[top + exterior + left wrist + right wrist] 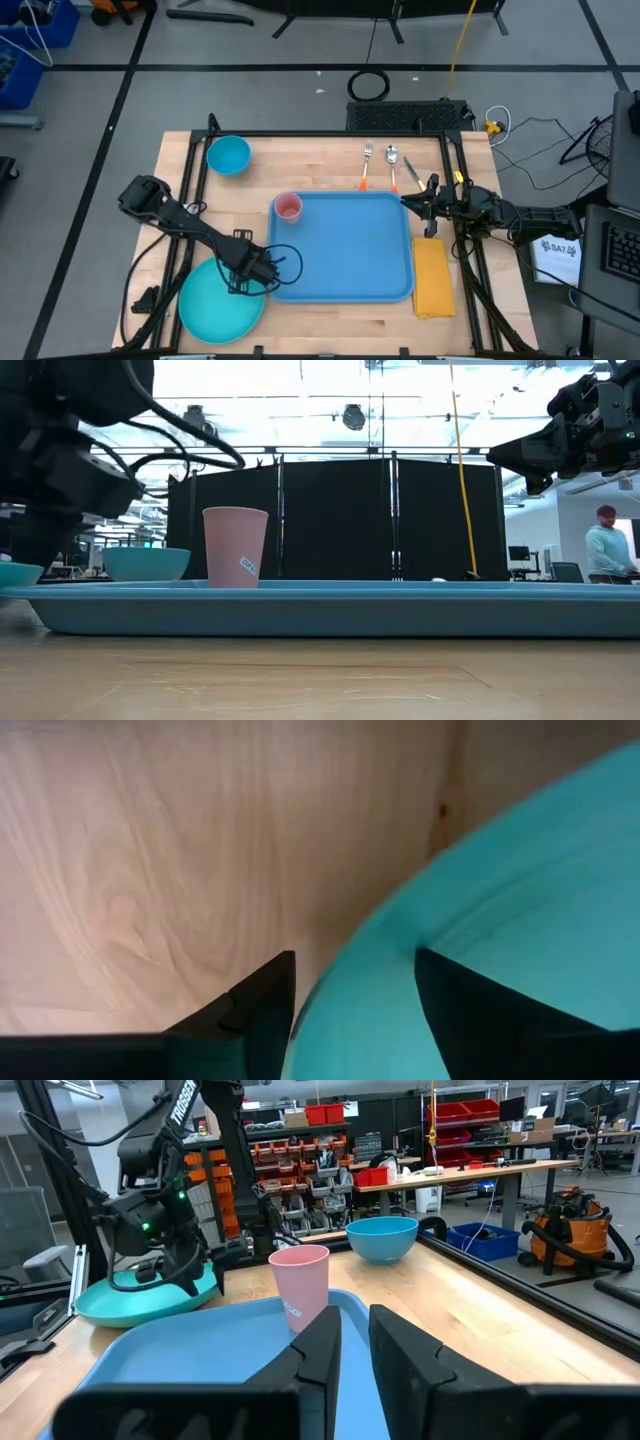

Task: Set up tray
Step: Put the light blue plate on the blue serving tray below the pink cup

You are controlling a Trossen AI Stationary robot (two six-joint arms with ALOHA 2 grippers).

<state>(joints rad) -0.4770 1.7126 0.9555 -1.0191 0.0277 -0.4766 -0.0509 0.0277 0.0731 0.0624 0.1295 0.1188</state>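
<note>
The tray (350,250) lies flat in the middle of the surface (320,165), with a pink cup (288,207) standing upright in its far left corner. Off its near left corner, my left hand (262,268) is spread astride the rim of the turquoise plate (215,305). My right hand (410,200) hovers above the tray's far right corner, fingers nearly pressed together and holding nothing. A yellow napkin (433,277) lies just beside the tray's right edge.
</note>
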